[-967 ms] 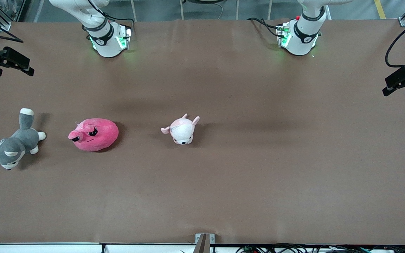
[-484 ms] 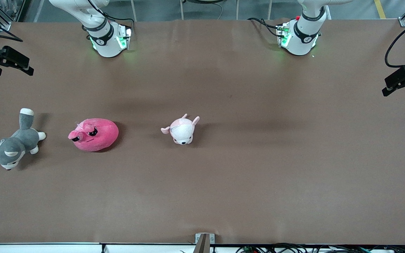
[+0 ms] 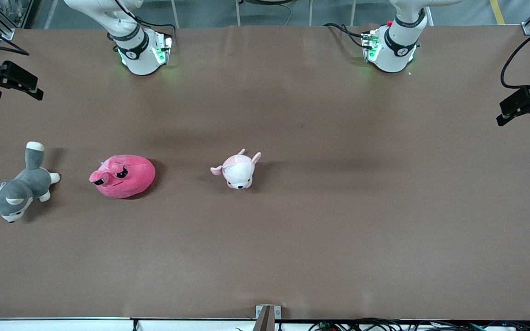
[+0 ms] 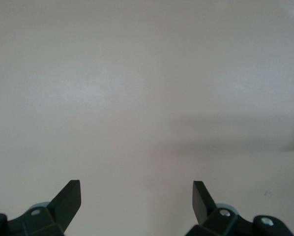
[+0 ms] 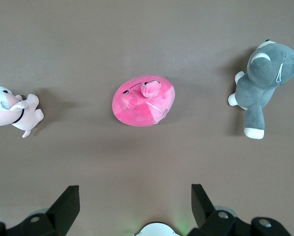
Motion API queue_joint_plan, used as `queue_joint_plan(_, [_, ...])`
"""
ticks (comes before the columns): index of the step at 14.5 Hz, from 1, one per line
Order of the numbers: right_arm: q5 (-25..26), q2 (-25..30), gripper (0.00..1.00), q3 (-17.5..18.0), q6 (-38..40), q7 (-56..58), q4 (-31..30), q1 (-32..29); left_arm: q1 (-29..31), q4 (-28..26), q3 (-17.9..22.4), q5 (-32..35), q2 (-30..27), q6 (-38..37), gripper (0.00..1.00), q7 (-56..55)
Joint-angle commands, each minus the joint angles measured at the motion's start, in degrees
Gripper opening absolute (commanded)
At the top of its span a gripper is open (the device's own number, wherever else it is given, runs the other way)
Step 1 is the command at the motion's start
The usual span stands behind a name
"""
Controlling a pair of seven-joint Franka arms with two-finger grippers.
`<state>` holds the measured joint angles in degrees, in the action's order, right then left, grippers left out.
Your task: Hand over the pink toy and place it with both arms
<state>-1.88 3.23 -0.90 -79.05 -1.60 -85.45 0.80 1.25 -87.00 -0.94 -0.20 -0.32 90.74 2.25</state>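
Note:
The pink toy is a round hot-pink plush with angry black eyes. It lies on the brown table toward the right arm's end, and also shows in the right wrist view. My right gripper hangs high over the table between its base and the pink toy, open and empty. My left gripper hangs high over bare table at the left arm's end, open and empty.
A grey-and-white husky plush lies beside the pink toy at the table's end by the right arm. A pale pink-and-white animal plush lies near the middle. The arm bases stand at the table's edge farthest from the camera.
Both grippers have stayed practically where they were. The toys have not moved.

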Motion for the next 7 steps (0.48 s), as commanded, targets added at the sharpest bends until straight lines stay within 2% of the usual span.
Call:
queue_joint_plan(1, [1.1,2.0,1.00,-0.2,-1.4,2.5,-2.1,0.3,-0.4,0.9,0.2,-0.8,0.3,-0.6,1.00,-0.5])
queue_joint_plan(7, [1.3,2.0,1.00,-0.2,-1.3,3.0,-2.2,0.3,-0.4,0.7,0.2,-0.9,0.3,-0.9,1.00,-0.5])
